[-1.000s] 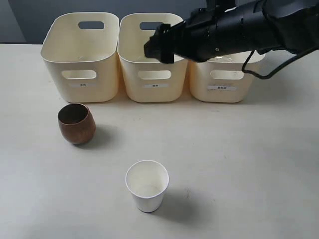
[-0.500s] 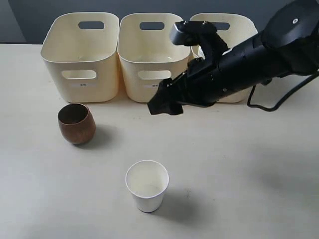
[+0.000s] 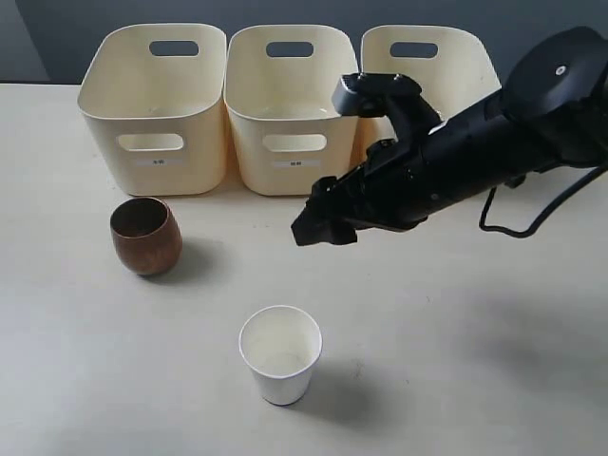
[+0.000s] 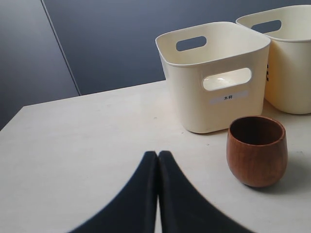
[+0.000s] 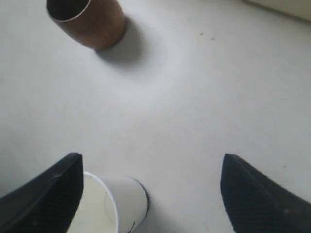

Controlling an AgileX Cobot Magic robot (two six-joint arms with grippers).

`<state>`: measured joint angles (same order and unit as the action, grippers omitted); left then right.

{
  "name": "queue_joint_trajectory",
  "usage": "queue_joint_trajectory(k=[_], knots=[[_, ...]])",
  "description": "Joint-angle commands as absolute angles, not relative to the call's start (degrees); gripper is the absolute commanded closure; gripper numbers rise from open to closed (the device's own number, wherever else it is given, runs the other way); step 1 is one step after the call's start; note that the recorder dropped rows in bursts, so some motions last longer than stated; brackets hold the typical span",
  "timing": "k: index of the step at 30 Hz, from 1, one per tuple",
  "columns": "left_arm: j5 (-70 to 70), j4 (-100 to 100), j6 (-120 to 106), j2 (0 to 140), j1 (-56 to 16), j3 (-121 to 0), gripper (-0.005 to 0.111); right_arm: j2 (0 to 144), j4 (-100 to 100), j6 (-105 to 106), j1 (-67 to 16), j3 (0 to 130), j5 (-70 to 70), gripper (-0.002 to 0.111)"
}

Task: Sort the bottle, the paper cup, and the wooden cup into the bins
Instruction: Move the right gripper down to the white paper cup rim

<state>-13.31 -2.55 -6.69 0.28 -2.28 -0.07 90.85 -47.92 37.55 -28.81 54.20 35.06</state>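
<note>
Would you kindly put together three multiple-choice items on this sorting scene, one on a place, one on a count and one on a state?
1. Where does the wooden cup stand?
A. On the table, in front of the left-hand bin.
B. Inside the middle bin.
C. Lifted in the air.

2. How many cream bins are lined up?
A. Two.
B. Four.
C. Three.

3. How is the right pincer?
A. Shut on a cup.
B. Open and empty.
C. Shut on nothing.

Answers:
1 A, the cup sits upright on the tabletop before that bin.
2 C, three tubs stand side by side.
3 B, its fingers stand wide apart with nothing gripped between them.
</note>
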Motion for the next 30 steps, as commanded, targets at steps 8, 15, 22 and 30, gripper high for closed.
queue_joint_trajectory(k=[8,15,22,30], knots=[[-13.3,-2.5,-6.6,0.0,-2.5,0.0,0.107,90.6,-45.8,37.3,-35.0,54.0,33.6,0.034],[-13.3,-2.5,-6.6,0.0,-2.5,0.0,0.107,90.6,-37.0,27.3,-35.4,54.0,31.2,0.034],[-13.3,-2.5,-6.6,0.0,-2.5,0.0,0.107,90.6,-36.2,25.3,-36.2,53.8,36.0,0.034],[-13.3,-2.5,-6.6,0.0,-2.5,0.0,0.107,90.6,-36.1,23.5,-39.6,50.2,30.7,0.034]])
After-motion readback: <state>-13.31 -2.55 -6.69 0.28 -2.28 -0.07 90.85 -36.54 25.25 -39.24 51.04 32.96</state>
